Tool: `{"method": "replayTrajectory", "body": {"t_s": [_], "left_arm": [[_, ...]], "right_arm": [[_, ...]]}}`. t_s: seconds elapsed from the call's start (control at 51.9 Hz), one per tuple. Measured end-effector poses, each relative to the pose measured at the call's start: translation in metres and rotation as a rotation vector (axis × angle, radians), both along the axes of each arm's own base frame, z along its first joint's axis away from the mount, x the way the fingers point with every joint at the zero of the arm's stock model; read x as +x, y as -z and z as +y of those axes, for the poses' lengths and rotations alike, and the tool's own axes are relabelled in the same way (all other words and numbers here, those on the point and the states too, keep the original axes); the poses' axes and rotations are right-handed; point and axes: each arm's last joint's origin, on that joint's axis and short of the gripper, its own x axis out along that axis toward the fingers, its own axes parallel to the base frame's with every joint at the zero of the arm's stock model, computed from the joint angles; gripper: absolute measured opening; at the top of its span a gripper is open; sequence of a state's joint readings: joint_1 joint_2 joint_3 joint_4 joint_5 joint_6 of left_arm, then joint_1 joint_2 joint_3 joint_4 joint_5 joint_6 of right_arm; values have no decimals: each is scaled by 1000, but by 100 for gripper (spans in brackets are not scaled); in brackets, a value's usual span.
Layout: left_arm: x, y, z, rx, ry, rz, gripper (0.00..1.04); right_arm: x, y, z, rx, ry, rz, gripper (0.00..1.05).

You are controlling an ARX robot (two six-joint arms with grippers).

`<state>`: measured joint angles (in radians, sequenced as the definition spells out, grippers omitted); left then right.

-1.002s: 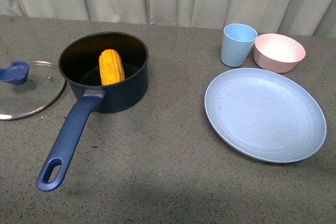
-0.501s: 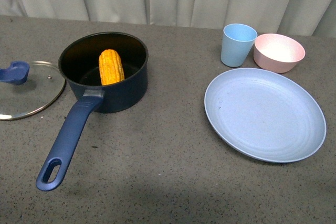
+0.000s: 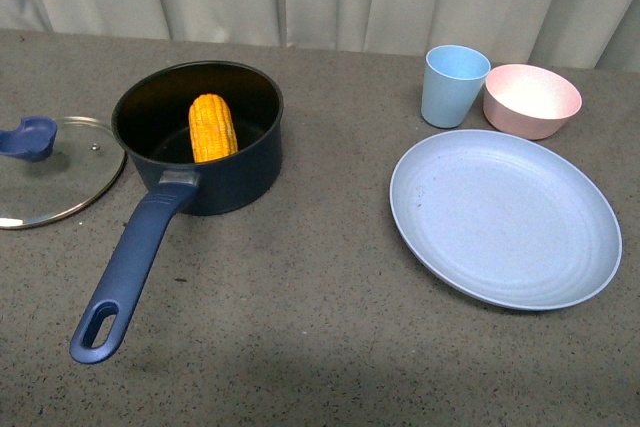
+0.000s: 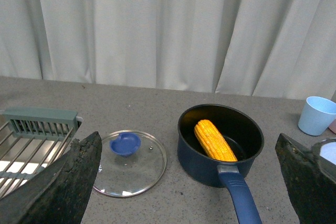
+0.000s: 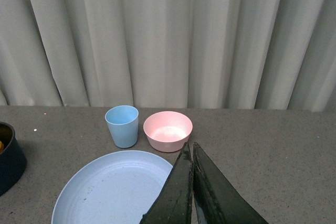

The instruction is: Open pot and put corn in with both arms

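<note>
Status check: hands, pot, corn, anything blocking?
Left hand open, empty. Right hand shut, empty. Corn in the pot, lid off beside it. Nothing blocking.

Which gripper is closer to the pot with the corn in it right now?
Left. The left gripper, open, looks straight at the pot holding the corn. The right gripper, shut, hangs short of the plate; the pot shows only at its view's edge.

Grey speckled table (image 3: 330,297) carries the pot (image 3: 215,182) — glass lid (image 3: 60,172) just left of it; plate (image 3: 505,217), cup (image 3: 453,85) and pink bowl (image 3: 532,99) well right of it.
</note>
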<state>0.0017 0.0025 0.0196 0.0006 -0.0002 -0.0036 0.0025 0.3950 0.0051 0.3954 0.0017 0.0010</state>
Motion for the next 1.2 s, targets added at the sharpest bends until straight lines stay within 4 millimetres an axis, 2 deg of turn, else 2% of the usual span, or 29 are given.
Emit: {"method": "replayTrajectory", "body": {"t_s": [1.099,1.195], "left_arm": [[0,0,0,0,0,0,98],[0,0,0,0,0,0,98]], "right_arm": [[-25,3,0,-1,-3,3,1],[-25,3,0,-2,-3,3,14]]}}
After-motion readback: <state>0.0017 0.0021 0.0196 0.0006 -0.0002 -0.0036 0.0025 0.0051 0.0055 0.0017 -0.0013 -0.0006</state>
